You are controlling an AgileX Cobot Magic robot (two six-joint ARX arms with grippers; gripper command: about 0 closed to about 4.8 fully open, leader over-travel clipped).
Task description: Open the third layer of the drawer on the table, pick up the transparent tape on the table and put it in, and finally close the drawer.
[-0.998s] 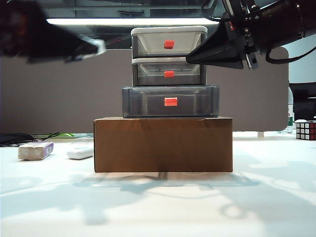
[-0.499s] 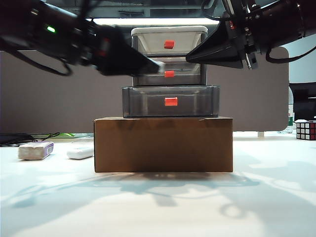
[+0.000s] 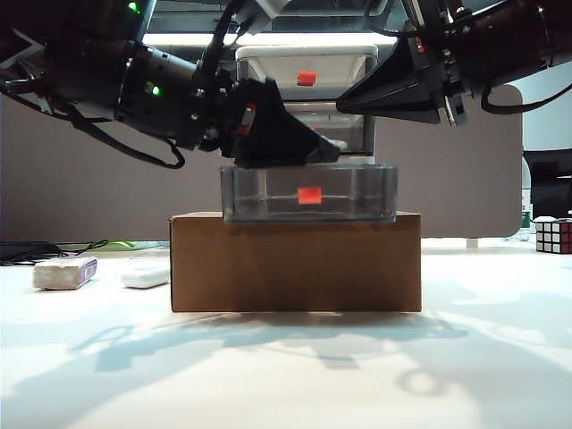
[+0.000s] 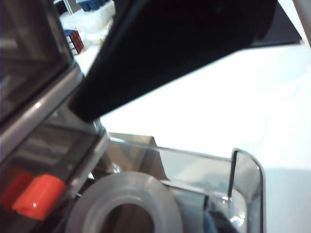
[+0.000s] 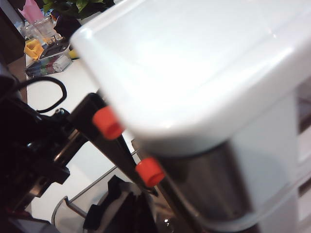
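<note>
The drawer [image 3: 304, 67], a three-tier cabinet with red tabs, stands on a cardboard box. Its third layer [image 3: 357, 192] is pulled out toward the exterior camera. My left gripper [image 3: 326, 147] hangs just over that open layer's back part, in front of the middle tier; its jaws are partly open and still opening. In the left wrist view the transparent tape [image 4: 124, 204] sits inside the open layer [image 4: 243, 179], next to a red tab [image 4: 39, 196]; it is no longer gripped. My right gripper [image 3: 344, 105] points at the cabinet's right side, level with the middle tier.
The brown cardboard box [image 3: 295, 264] carries the cabinet on the white table [image 3: 286, 375]. A whitish block with a purple label [image 3: 64, 273] and a flat white oblong [image 3: 145, 277] lie at the left. A Rubik's cube [image 3: 554, 236] is at the far right.
My left arm swung from the upper left down and rightward until its gripper hung over the open third layer. The right arm has kept still.
</note>
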